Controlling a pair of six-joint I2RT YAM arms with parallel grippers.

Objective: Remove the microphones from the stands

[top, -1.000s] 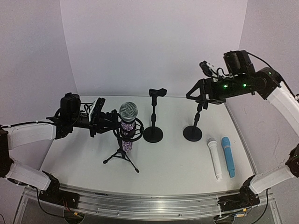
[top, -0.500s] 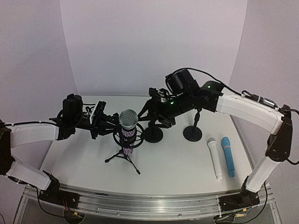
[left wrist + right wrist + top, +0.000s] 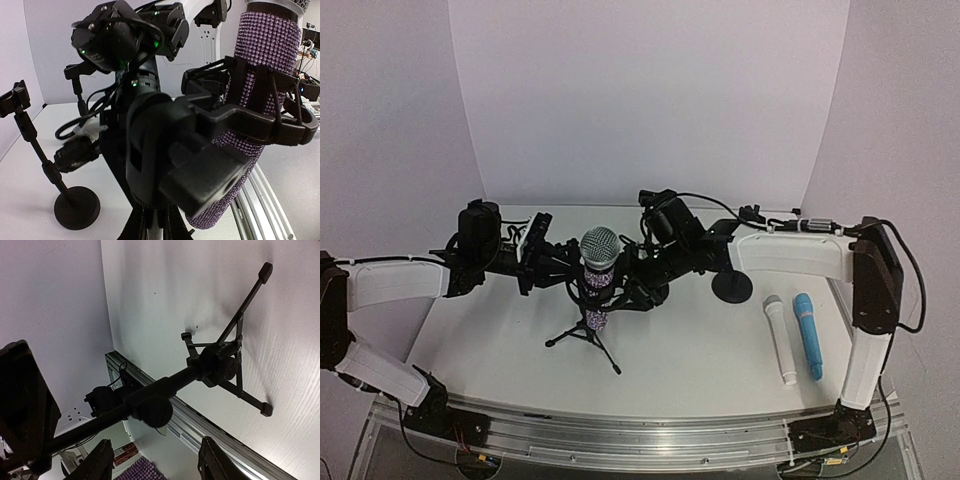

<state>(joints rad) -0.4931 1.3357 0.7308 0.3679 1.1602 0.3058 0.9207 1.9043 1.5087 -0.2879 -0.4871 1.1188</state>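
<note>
Closest to the front edge, the tripod stand (image 3: 584,338) has its legs splayed on the white table (image 3: 700,370). The purple glitter microphone (image 3: 597,270) sits upright in the shock mount (image 3: 260,125) on top of that stand, silver mesh head up. Well off to the stand's right, a white microphone (image 3: 781,340) and a blue microphone (image 3: 808,335) lie side by side.

Left gripper (image 3: 548,262) is right up against the mount from the stand's left. Its claw is clamped on the black plastic. Right gripper (image 3: 156,441) comes in from the stand's right, fingers (image 3: 97,462) spread wide either side of the purple mic body. Further back, right of the tripod, a round-base stand (image 3: 732,285) stands upright.
</note>
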